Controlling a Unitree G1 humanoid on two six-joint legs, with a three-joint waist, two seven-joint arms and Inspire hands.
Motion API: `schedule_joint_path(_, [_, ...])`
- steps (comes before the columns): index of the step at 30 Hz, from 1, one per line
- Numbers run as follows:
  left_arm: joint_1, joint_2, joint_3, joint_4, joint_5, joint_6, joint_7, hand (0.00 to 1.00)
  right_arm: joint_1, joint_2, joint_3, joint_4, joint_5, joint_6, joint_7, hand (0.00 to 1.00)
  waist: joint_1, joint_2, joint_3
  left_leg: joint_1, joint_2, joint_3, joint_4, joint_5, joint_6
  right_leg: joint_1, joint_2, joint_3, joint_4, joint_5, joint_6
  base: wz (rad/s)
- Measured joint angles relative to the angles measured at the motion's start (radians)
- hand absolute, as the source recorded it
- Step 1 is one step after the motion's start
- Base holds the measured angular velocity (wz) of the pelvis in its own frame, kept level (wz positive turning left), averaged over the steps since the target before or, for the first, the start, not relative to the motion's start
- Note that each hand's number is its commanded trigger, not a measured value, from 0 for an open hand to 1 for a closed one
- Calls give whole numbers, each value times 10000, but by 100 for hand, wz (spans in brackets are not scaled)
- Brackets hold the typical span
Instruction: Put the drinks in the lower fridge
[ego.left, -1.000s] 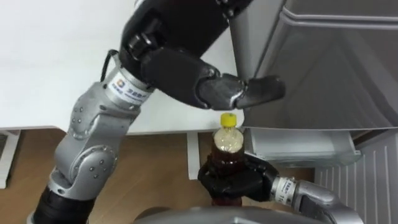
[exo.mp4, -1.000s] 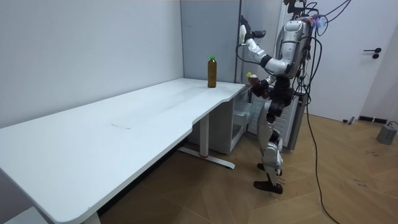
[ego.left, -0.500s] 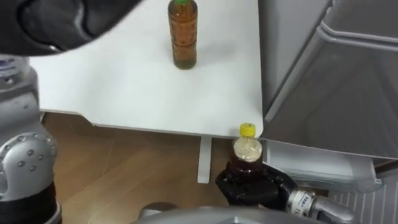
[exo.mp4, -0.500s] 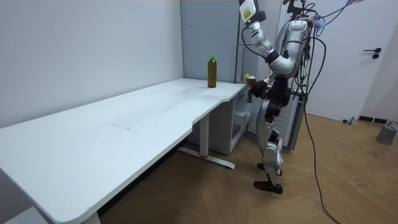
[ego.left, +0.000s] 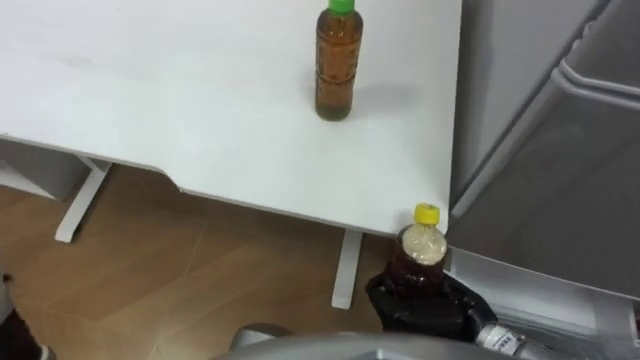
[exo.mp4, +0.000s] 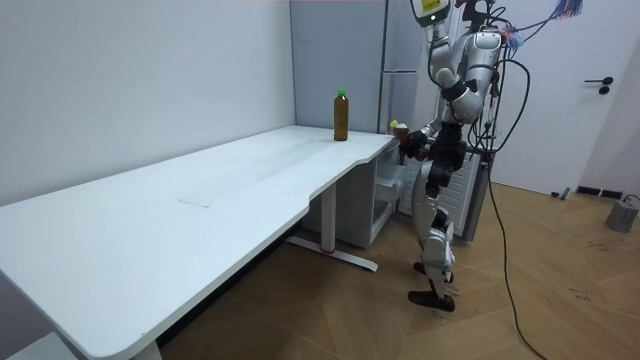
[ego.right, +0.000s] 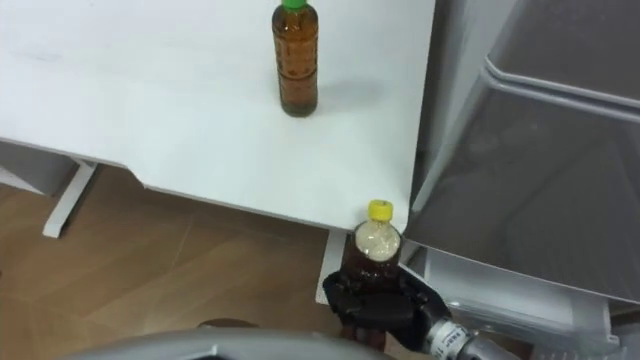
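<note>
The yellow-capped bottle (ego.left: 424, 245) stands upright, cap up, its long axis vertical. The right hand (ego.left: 425, 305) has its dark fingers wrapped round the bottle's lower body and holds it low in front of the robot. It sits just off the white table (ego.left: 200, 120) corner, with the grey fridge (ego.left: 540, 150) close on its right. A green-capped bottle (ego.left: 336, 65) stands upright farther back on the table, well apart. In the room view the left arm reaches up beside the fridge.

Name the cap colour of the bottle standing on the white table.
Green cap on the amber plastic bottle; clearest in the left eye view.
</note>
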Motion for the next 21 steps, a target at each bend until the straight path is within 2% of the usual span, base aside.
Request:
schedule_joint_path(1, [207, -9, 50, 307, 293, -9, 333, 0, 26, -5, -95, -39, 2, 0, -85, 100, 3, 15, -9, 16, -8, 1, -11, 0, -1, 2, -2, -10, 9, -18, -5, 7])
schedule_joint_path(3, [893, -6, 386, 1724, 603, -3, 1476, 0, 146, -56, -466, -307, 166, 0, -425, 100, -18, 45, -23, 37, -28, 10, -40, 13, -19, 6, -10, -25, -2, -72, -22, 0])
schedule_joint_path(4, [1102, -10, 443, 2073, 583, -10, 1757, 0, 189, -68, -551, -369, 211, -34, -511, 100, -35, 37, -21, 33, -29, 12, -47, 14, -21, 5, -12, -24, -9, -80, -34, 0])
schedule_joint_path(5, [1549, -10, 489, 2820, 560, -2, 2174, 0, 265, -216, -524, -462, 142, -72, -499, 100, -74, 4, -18, 33, -56, 40, -65, 15, -23, -3, -10, -1, -30, -93, -42, -4])
schedule_joint_path(8, [2539, -47, 345, 4661, 5, 127, 2849, 0, 459, -300, -523, -493, 137, 16, -528, 100, -92, -8, -38, 32, -56, 72, -117, 17, -20, -39, -23, 20, -58, -101, -36, -3])
schedule_joint_path(9, [2816, -48, 110, 5477, -190, 149, 3080, 0, 479, -299, -498, -492, 139, 70, -565, 100, -141, -93, -45, 29, -69, 67, -127, 19, -16, -39, -33, 21, -137, -100, -33, 0])
schedule_joint_path(11, [2977, -59, -263, 6742, -732, 221, 3313, 0, 514, -269, -445, -491, 140, 121, -647, 100, -216, -222, -49, 39, -73, 63, -130, 21, -12, -42, -41, 22, -119, -98, -30, 0])
schedule_joint_path(13, [2975, -59, -738, 7945, -1556, 407, 3523, 0, 545, -227, -437, -493, 143, 229, -706, 100, -317, -339, -28, 21, -89, 30, -142, 26, 0, -4, -59, -25, -118, -78, 0, 2])
schedule_joint_path(14, [3028, -74, -1205, 8572, -2003, 560, 3574, 0, 551, -233, -446, -492, 143, 336, -747, 100, -435, -378, -26, 37, -102, 32, -180, 42, 27, 0, -89, -25, -108, -69, 14, 0])
schedule_joint_path(17, [3097, -156, -2273, 10061, -2951, 926, 3534, 0, 529, -243, -457, -415, 372, 648, -881, 100, -554, -381, -16, 184, -87, 231, -388, 64, 62, -19, -100, 156, 43, -66, 23, -17])
schedule_joint_path(19, [3126, -200, -2833, 10903, -3083, 1080, 3433, 0, 392, -244, -472, -180, 476, 681, -978, 100, -665, -410, -2, 173, -78, 376, -418, 64, 63, -117, -100, 293, 76, -66, 23, -26])
schedule_joint_path(21, [3331, -298, -3383, 11805, -3066, 1403, 3091, 0, 267, -261, -493, -157, 470, 931, -1249, 100, -825, -409, -4, 227, -45, 606, -480, 63, 61, -225, -59, 518, 185, -66, 23, -27])
